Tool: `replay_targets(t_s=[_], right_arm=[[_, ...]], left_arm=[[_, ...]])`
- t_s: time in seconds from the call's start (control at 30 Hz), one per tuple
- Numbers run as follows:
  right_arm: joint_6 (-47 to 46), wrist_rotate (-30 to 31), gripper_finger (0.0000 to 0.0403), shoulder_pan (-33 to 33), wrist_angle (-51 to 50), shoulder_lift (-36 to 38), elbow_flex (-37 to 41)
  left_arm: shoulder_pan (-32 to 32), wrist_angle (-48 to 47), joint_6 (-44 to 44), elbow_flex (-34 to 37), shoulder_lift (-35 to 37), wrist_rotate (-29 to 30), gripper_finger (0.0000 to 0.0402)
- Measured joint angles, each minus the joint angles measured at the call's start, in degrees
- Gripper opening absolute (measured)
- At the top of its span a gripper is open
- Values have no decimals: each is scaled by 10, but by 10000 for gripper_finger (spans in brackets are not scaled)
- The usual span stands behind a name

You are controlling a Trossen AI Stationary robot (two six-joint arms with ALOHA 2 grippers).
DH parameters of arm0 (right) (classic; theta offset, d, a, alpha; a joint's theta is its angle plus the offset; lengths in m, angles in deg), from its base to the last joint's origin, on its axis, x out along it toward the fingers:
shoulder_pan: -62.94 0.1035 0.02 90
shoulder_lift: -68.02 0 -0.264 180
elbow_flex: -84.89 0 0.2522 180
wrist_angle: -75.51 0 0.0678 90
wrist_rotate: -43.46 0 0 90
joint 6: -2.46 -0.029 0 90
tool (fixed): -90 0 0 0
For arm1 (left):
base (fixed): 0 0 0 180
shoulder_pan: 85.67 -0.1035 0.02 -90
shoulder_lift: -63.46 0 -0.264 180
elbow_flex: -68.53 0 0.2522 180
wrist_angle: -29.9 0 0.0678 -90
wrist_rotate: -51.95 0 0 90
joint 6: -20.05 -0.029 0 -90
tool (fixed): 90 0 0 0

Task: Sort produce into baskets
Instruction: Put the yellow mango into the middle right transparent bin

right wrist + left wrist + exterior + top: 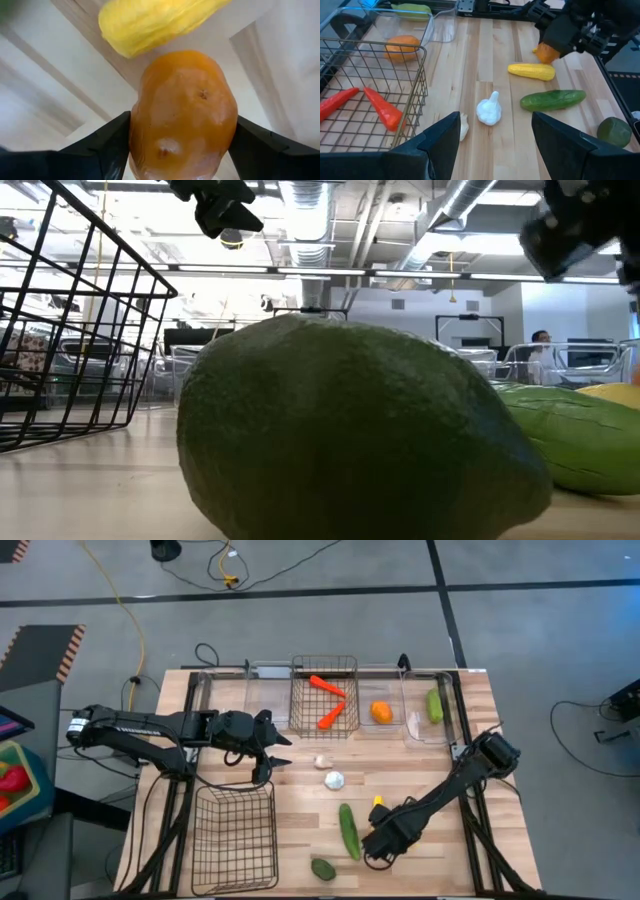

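Right claw [182,150]: dark fingers spread around a smooth, dimpled orange fruit [182,112], low over the plank desk [430,775] beside the ridged yellow squash [150,22].
Left claw [495,142]: open, empty, above the desk near a bulbous white garlic [489,110].

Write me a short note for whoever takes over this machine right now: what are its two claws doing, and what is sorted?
Right gripper: carrying the orange fruit just above the table.
Left gripper: open, empty, above the two garlics.
Done: two carrots in the far wire basket; an orange and a cucumber in clear bins.
Left: garlics, table cucumber, yellow squash, avocado. Near basket empty.
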Motion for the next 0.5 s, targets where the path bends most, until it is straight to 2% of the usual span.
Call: replay_targets(t_s=[0.1, 0.2, 0.5], right_arm=[[0, 11, 311, -12, -13, 35, 0], [-1, 50, 311, -28, -23, 74, 0], [10, 264, 311, -117, -58, 201, 0]], left_arm=[[0, 0, 0, 0, 0, 0, 234], [0, 0, 0, 0, 0, 0, 234], [0, 1, 0, 0, 0, 0, 234]])
